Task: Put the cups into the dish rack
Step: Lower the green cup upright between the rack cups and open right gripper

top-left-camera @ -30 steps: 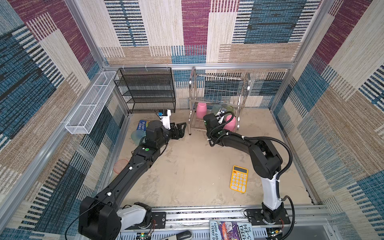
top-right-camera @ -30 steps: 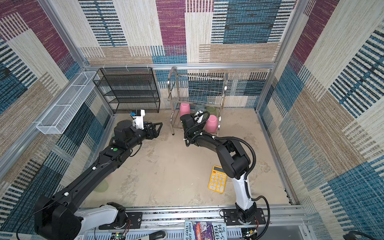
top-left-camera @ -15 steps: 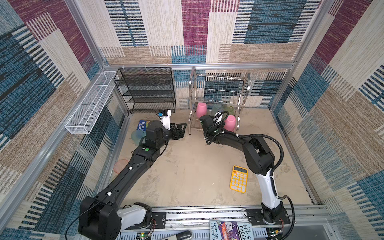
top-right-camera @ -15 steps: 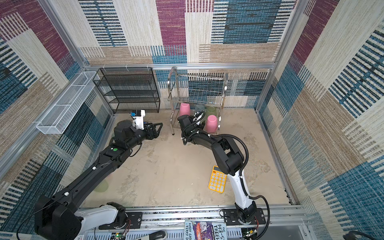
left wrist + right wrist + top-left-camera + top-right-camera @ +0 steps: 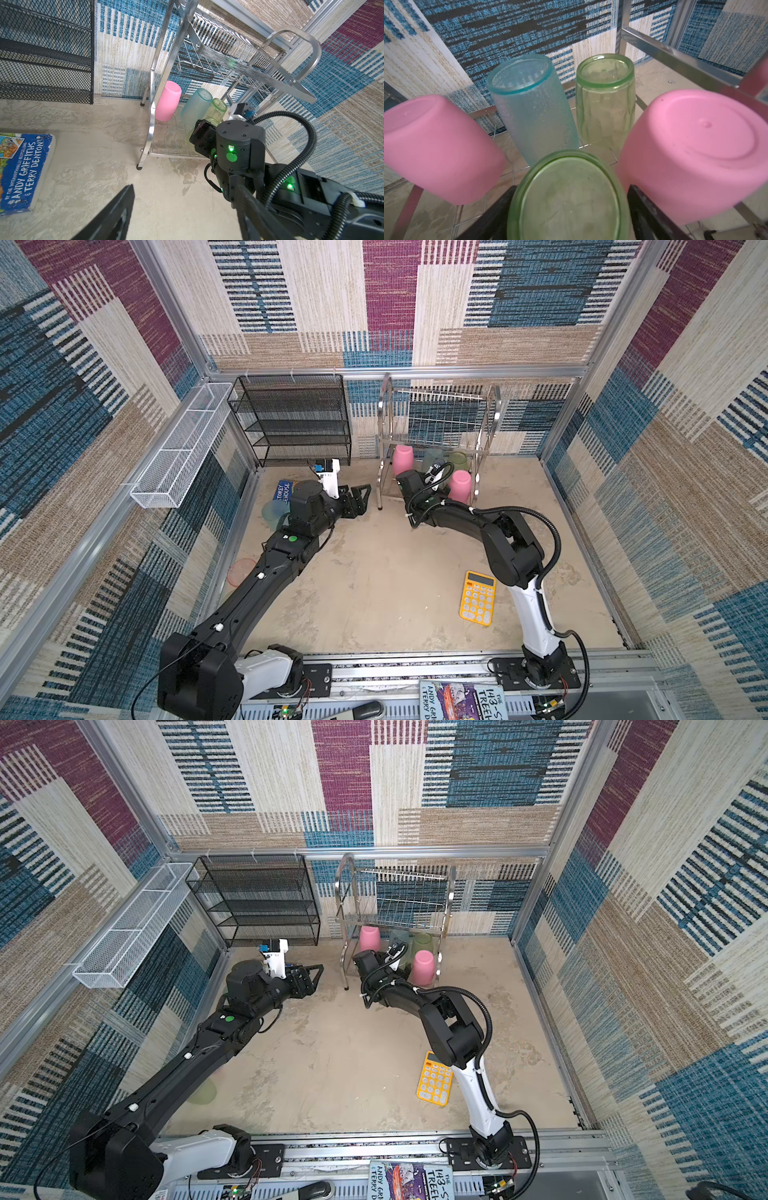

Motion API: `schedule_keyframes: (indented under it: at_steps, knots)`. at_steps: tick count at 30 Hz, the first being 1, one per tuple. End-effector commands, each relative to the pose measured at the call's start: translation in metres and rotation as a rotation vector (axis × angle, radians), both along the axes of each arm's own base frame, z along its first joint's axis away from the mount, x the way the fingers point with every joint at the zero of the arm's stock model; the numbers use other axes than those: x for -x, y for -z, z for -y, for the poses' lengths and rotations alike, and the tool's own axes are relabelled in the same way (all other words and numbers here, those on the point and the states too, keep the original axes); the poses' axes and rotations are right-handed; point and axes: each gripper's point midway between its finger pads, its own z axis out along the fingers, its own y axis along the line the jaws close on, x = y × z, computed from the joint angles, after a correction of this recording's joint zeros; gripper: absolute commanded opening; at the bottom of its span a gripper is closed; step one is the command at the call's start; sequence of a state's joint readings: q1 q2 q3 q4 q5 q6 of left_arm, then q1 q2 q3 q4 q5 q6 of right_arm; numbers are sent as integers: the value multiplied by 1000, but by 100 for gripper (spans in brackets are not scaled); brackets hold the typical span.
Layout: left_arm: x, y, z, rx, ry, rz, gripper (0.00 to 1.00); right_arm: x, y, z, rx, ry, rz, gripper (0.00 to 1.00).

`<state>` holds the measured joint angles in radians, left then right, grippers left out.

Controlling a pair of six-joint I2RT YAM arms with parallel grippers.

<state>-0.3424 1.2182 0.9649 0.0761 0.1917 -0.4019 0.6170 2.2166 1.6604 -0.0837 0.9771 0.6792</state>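
Salmon translucent plastic tumbler point(image 5: 242, 572) and a frosted teal tumbler point(image 5: 272, 514) sit on the worktop point(image 5: 374, 593) by the left arm, outside the rack. Left tool point(image 5: 362, 499) is spread wide and empty, just beside the two-tier silver steel wire dish rack point(image 5: 239, 65). On the lower tier, bases up: opaque pink tumbler point(image 5: 403, 459), frosted teal-blue tumbler point(image 5: 432, 457), translucent green tumbler point(image 5: 458, 459), second pink tumbler point(image 5: 460, 486). Right tool point(image 5: 571, 190) straddles another inverted green tumbler point(image 5: 569, 207) there; can't tell if it's clamped or let go. Yellow calculator point(image 5: 478, 598) lies further right.
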Motion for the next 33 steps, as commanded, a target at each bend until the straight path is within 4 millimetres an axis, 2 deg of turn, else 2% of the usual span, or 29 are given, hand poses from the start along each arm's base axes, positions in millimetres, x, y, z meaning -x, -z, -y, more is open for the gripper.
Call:
schedule_keyframes:
  at_steps: [1, 11, 21, 25, 33]
  knots:
    - [-1, -9, 2, 31, 11, 24, 80, -1, -5, -3, -7, -7, 6, 87]
    - [-3, -7, 0, 40, 7, 18, 80, 0, -16, -10, 2, -37, 16, 96]
    - [-4, -7, -3, 47, -4, 18, 80, 7, -26, -17, 26, -74, 30, 98]
    - [-6, -6, -7, 47, -14, 16, 80, 11, -33, -21, 30, -92, 43, 98]
    - [-8, -5, -11, 42, -29, 16, 80, 27, -33, -22, 39, -121, 38, 100]
